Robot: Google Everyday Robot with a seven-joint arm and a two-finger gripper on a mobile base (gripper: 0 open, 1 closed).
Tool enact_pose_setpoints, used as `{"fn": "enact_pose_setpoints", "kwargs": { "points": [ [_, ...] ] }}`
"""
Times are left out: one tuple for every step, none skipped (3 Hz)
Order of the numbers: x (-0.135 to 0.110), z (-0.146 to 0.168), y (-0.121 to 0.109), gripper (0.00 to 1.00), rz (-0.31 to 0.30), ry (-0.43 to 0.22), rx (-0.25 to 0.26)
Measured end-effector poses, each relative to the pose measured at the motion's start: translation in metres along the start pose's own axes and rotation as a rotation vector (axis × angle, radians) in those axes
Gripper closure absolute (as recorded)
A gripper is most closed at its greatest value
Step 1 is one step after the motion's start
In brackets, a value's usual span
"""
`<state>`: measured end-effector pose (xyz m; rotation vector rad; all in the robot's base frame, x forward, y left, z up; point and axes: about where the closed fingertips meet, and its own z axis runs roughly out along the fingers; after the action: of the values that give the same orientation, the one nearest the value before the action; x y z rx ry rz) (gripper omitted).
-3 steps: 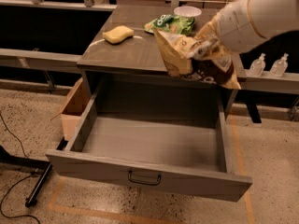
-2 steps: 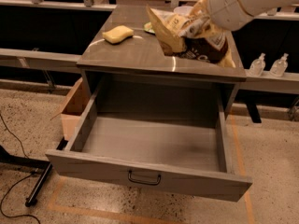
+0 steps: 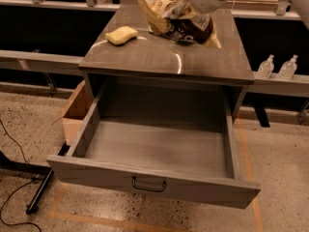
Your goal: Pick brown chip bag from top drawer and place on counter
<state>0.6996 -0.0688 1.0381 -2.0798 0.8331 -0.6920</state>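
The brown chip bag (image 3: 186, 28), dark brown and white with a pale yellow end, hangs tilted over the back right of the counter (image 3: 145, 57). Its lower end is at or just above the surface. My gripper (image 3: 175, 11) comes in from the top of the view on a white arm and is shut on the bag's upper part. The top drawer (image 3: 159, 149) is pulled fully out below the counter and has nothing in it. Its small dark handle (image 3: 148, 184) is at the middle of the front panel.
A yellow sponge (image 3: 121, 35) lies on the counter's back left. A cardboard box (image 3: 77, 112) stands on the floor left of the drawer. Two clear bottles (image 3: 266, 66) sit on a low ledge at the right. A black stand leg (image 3: 41, 192) and cables lie at the lower left.
My gripper has carried the brown chip bag up and back from the counter's front right edge to over its back part. The camera still has the same view of the cabinet.
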Motion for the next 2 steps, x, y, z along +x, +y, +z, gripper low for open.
{"fn": "enact_pose_setpoints", "kwargs": {
  "points": [
    [0.009, 0.039, -0.008, 1.0, 0.011, -0.009, -0.004],
    [0.001, 0.077, -0.009, 0.82, 0.003, -0.052, -0.027]
  ]
}}
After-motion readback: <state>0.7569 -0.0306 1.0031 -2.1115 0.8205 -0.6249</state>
